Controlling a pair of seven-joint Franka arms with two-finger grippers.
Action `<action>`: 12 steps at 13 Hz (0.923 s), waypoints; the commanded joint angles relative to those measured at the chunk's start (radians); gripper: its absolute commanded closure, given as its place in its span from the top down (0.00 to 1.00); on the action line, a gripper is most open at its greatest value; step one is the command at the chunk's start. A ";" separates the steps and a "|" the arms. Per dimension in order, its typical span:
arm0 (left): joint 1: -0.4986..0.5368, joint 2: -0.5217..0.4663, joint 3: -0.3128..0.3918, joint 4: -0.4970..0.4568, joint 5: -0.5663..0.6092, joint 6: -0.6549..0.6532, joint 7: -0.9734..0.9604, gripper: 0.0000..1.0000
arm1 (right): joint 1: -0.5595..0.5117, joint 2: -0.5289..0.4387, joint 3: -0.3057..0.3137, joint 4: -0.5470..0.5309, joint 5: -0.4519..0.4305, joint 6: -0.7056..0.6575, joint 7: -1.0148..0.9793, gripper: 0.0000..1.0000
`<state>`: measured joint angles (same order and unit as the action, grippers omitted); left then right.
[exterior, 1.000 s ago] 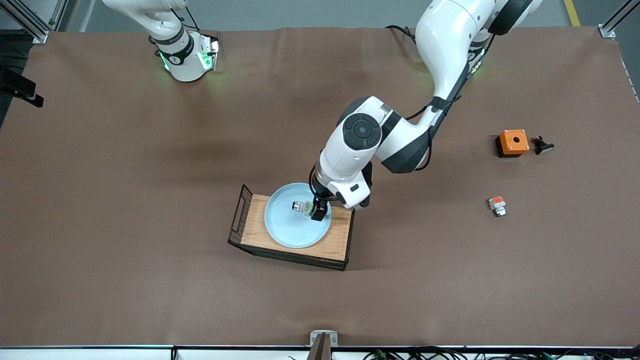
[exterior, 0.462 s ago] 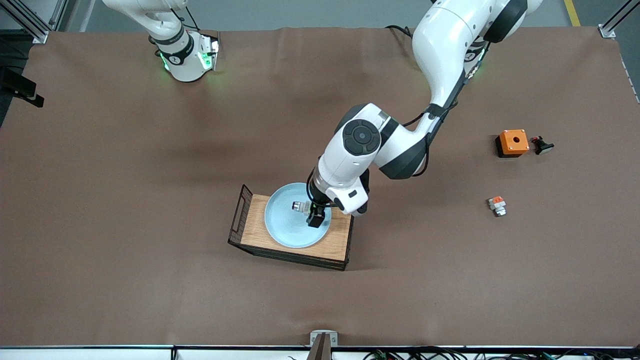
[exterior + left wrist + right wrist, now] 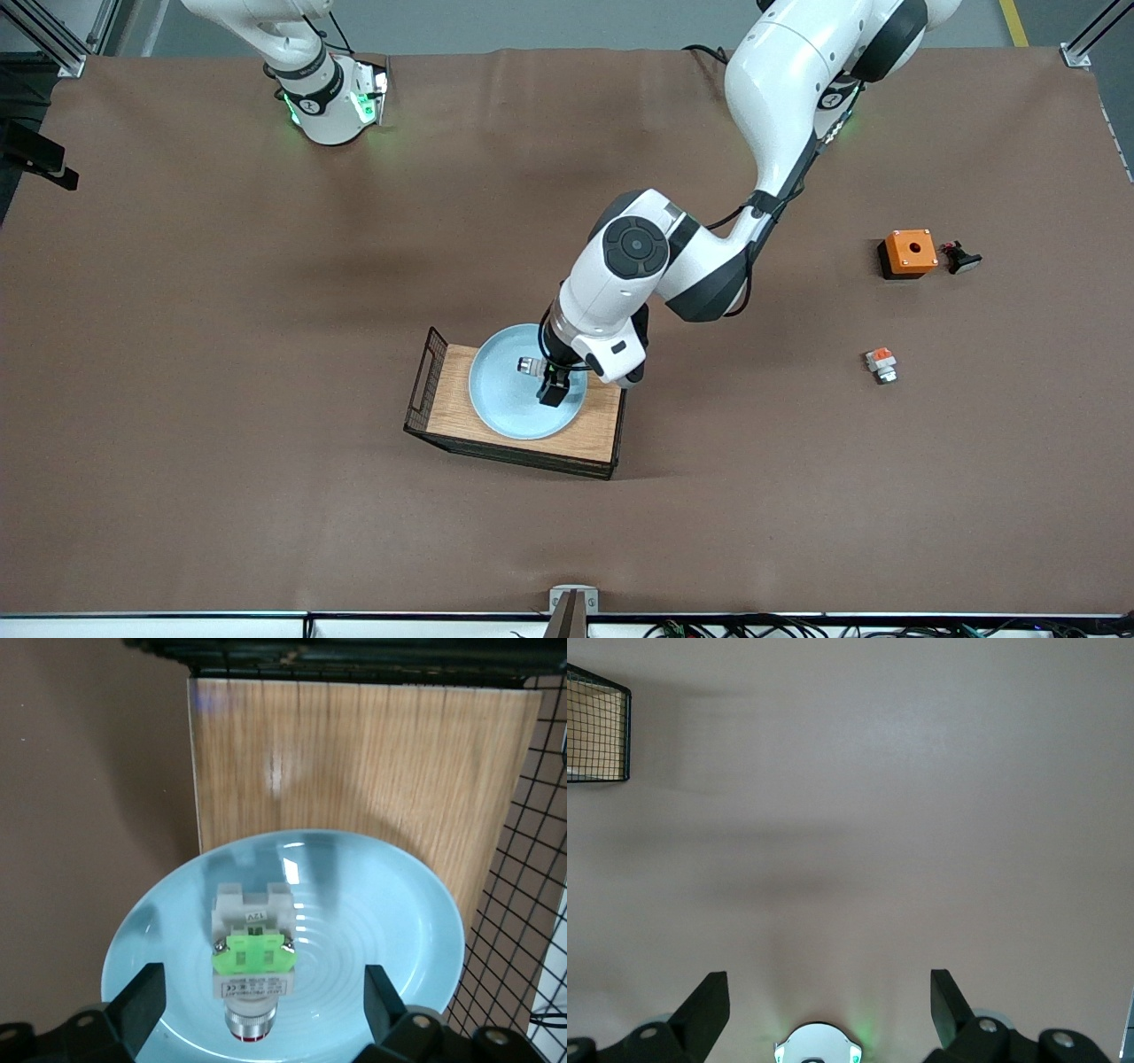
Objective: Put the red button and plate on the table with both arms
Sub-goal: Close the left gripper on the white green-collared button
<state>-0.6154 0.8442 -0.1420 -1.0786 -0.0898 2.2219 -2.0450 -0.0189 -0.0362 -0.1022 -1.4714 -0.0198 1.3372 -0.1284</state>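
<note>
The pale blue plate (image 3: pixel 505 403) lies on a small wood-topped wire rack (image 3: pixel 452 409) that stands on the brown table (image 3: pixel 266 354). The red button (image 3: pixel 530 365) lies on its side in the plate, green block and dark-red tip showing. My left gripper (image 3: pixel 546 379) is down over the plate, open. In the left wrist view the red button (image 3: pixel 252 958) rests on the plate (image 3: pixel 390 912) between the fingers of the left gripper (image 3: pixel 263 994), with a gap on each side. My right gripper (image 3: pixel 830 997) hangs open above bare table over its own base, holding nothing.
An orange square box (image 3: pixel 909 252) and a small black piece (image 3: pixel 962 259) sit toward the left arm's end of the table. A similar piece with an orange-red block (image 3: pixel 881 364) lies nearer the front camera. The rack's wire handle (image 3: pixel 431 368) rises at its end.
The left arm has moved its gripper a little across the plate, so the fingers now stand on either side of the button. Plate, button and right arm have not moved.
</note>
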 commanded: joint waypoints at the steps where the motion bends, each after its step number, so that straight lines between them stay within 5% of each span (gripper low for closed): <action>1: -0.012 0.035 0.006 0.042 -0.016 0.010 0.017 0.98 | -0.021 0.009 0.012 0.016 0.020 -0.012 0.001 1.00; 10: -0.012 0.058 0.007 0.042 -0.016 0.047 0.054 0.95 | -0.021 0.009 0.013 0.016 0.020 -0.018 0.001 1.00; 12: -0.012 0.059 0.005 0.042 -0.016 0.058 0.051 0.82 | -0.022 0.009 0.012 0.016 0.037 -0.019 0.001 1.00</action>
<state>-0.6197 0.8792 -0.1420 -1.0753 -0.0898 2.2673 -2.0125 -0.0189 -0.0361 -0.1023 -1.4714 -0.0141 1.3320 -0.1283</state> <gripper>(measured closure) 0.048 0.000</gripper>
